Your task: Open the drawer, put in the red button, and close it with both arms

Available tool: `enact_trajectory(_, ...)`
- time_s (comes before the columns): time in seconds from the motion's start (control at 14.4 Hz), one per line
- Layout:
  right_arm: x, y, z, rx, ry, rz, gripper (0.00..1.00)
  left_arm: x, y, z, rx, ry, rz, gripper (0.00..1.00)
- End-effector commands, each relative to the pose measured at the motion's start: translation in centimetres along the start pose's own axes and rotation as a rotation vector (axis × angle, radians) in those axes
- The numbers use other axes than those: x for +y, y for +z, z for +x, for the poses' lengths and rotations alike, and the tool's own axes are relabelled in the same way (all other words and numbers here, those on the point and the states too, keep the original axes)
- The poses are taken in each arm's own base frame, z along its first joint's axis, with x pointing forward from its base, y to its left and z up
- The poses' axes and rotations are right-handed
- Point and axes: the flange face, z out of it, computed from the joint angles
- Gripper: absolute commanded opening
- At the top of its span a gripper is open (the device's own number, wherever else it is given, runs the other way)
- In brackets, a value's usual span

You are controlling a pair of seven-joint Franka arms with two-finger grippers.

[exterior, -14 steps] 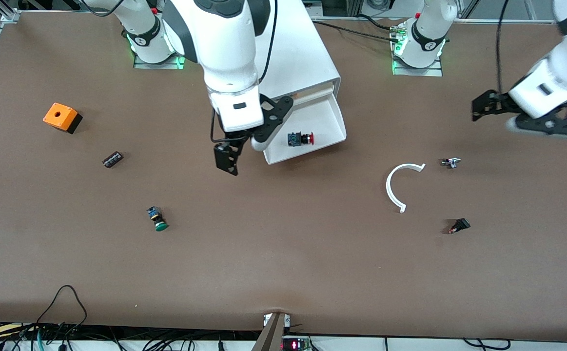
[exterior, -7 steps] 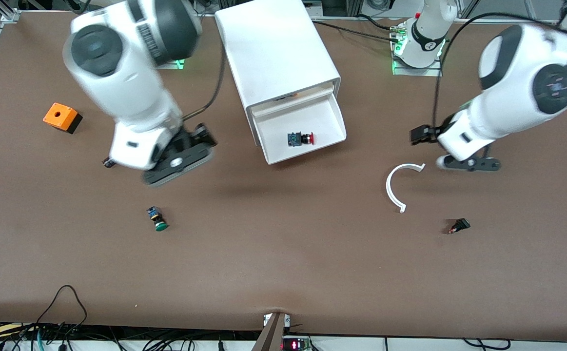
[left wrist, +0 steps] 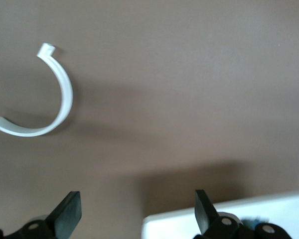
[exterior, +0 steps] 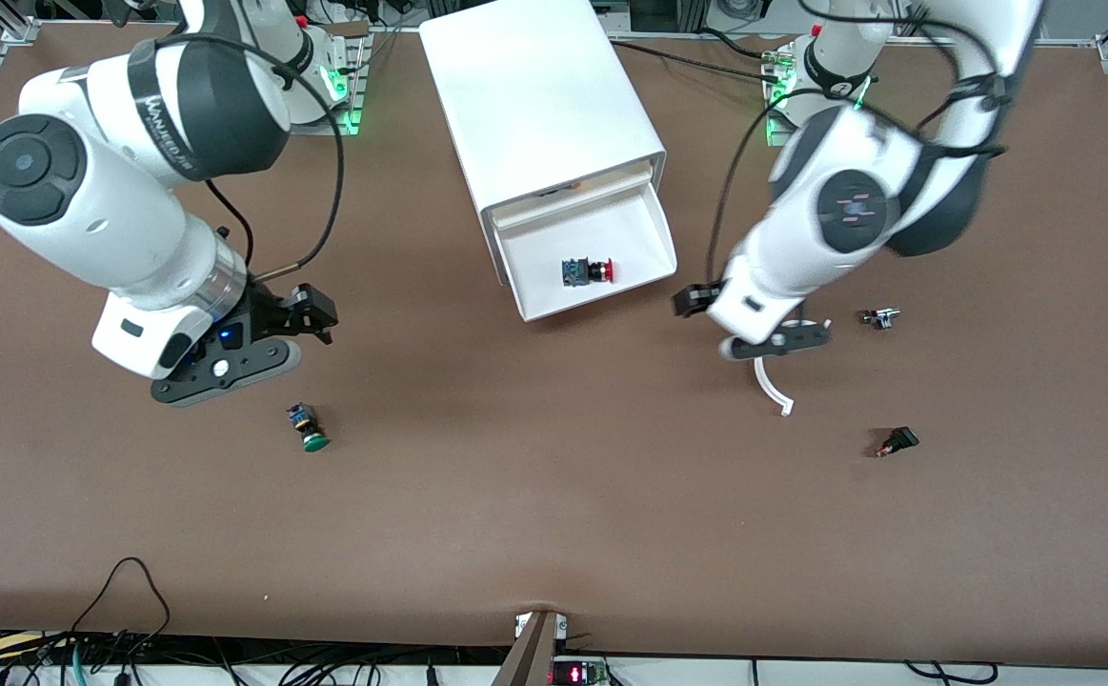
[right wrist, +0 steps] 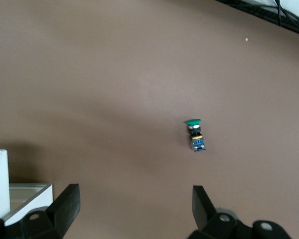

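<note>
The white cabinet (exterior: 544, 105) stands at the table's middle, near the arms' bases. Its drawer (exterior: 654, 233) is pulled out, and the red button (exterior: 589, 272) lies on its side inside. My right gripper (exterior: 311, 314) (right wrist: 134, 191) hangs open and empty over bare table, between the drawer and the right arm's end. A corner of the drawer (right wrist: 32, 191) shows in the right wrist view. My left gripper (exterior: 701, 310) (left wrist: 137, 199) is open and empty just off the drawer's corner (left wrist: 224, 216) toward the left arm's end.
A green-capped button (exterior: 308, 429) (right wrist: 195, 134) lies nearer the front camera than the right gripper. A white curved strip (exterior: 773, 386) (left wrist: 60, 99) lies partly under the left hand. A small metal part (exterior: 880, 317) and a small black part (exterior: 898, 441) lie toward the left arm's end.
The right arm swung away from the drawer toward its own end of the table. The left arm swept in from its end to the drawer's corner. The red button stayed in the drawer.
</note>
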Motion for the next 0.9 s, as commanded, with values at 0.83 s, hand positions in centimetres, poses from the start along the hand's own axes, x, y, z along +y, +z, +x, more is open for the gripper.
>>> enact_trajectory(0.83, 18.8, -6.2, -9.0, -0.063, 0.209, 0.002, 1.00, 9.6, 9.4, -4.9, 0.039, 0.067, 0.060, 1.00)
